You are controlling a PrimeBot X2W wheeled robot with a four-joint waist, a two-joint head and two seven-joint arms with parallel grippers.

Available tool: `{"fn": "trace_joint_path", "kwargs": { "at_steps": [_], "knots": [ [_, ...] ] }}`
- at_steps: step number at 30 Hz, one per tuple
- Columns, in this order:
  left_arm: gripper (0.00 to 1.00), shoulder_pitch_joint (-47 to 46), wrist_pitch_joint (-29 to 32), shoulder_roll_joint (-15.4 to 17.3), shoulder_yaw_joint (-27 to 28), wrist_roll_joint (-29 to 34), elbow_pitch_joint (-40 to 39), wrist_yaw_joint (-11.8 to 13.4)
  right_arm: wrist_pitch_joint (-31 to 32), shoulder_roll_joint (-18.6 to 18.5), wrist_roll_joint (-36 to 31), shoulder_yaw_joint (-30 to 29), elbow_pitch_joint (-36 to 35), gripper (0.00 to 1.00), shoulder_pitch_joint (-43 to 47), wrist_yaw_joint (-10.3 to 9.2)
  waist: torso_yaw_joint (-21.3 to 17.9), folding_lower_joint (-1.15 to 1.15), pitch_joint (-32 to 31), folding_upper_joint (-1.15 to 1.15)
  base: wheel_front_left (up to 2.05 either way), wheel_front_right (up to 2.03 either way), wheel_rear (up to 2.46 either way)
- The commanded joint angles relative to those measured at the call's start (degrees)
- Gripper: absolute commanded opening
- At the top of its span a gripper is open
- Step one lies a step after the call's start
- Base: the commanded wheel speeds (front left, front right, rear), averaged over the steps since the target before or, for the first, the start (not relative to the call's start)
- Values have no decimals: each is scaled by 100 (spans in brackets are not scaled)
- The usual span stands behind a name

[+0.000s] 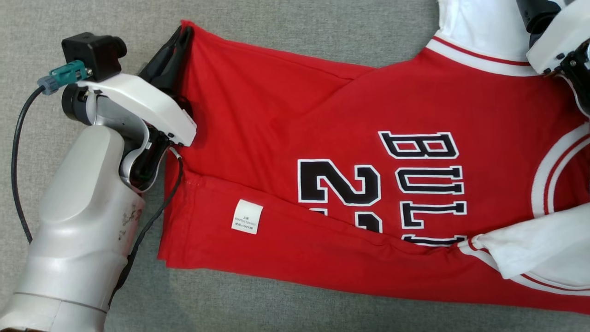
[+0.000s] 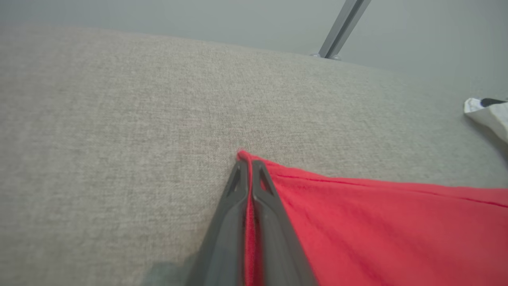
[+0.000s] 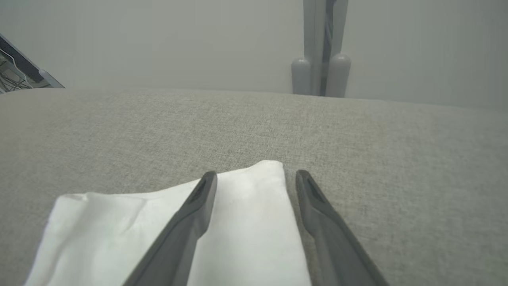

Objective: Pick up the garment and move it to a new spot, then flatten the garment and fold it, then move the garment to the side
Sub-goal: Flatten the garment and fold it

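gripping garment (image 1: 276, 115) corner, left hand (image 2: 248, 165), grey fabric (image 1: 299, 18) around

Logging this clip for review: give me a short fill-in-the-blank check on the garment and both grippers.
The left gripper is shut on a corner of the ___ jersey.
The right gripper stands ___ over a white sleeve.
The jersey lies on a ___ cloth surface.
Missing: red; open; grey.

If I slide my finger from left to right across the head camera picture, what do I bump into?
Teal plug → left tool shut on a corner of the red jersey → white label → number → black letters → white sleeve.
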Motion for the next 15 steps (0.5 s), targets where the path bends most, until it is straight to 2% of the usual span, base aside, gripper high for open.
{"fn": "trace_joint_path", "kwargs": {
  "at_steps": [1, 8, 11, 12, 13, 14, 15],
  "knots": [
    [0, 179, 35, -33, -87, -72, 357, 26, 222, -85, 75, 111, 105, 100, -159, 1, 47, 0, 48, 0, 0, 0, 0],
    [0, 65, -90, -69, -240, -183, 578, 20, 1017, -247, 241, 432, 401, 100, -502, 1, 83, 0, 95, 0, 0, 0, 0],
    [0, 30, -123, -80, -298, -246, 616, 18, 1161, -274, 299, 492, 425, 100, -557, 1, 87, 0, 104, 0, 0, 0, 0],
    [0, 26, -133, -85, -323, -265, 621, 18, 1222, -278, 328, 501, 437, 89, -575, 1, 90, 0, 107, 0, 0, 0, 0],
    [0, 22, -154, -85, -355, -295, 634, 18, 1275, -291, 343, 526, 446, 47, -603, 1, 93, 0, 106, 0, 0, 0, 0],
    [0, 10, -165, -86, -384, -324, 657, 17, 1269, -300, 376, 542, 408, 29, -630, 1, 95, 0, 101, 0, 0, 0, 0],
    [0, 4, -180, -84, -414, -360, 674, 17, 1237, -297, 428, 528, 376, 0, -639, 1, 96, 0, 91, 0, 0, 0, 0]
  ]
}}
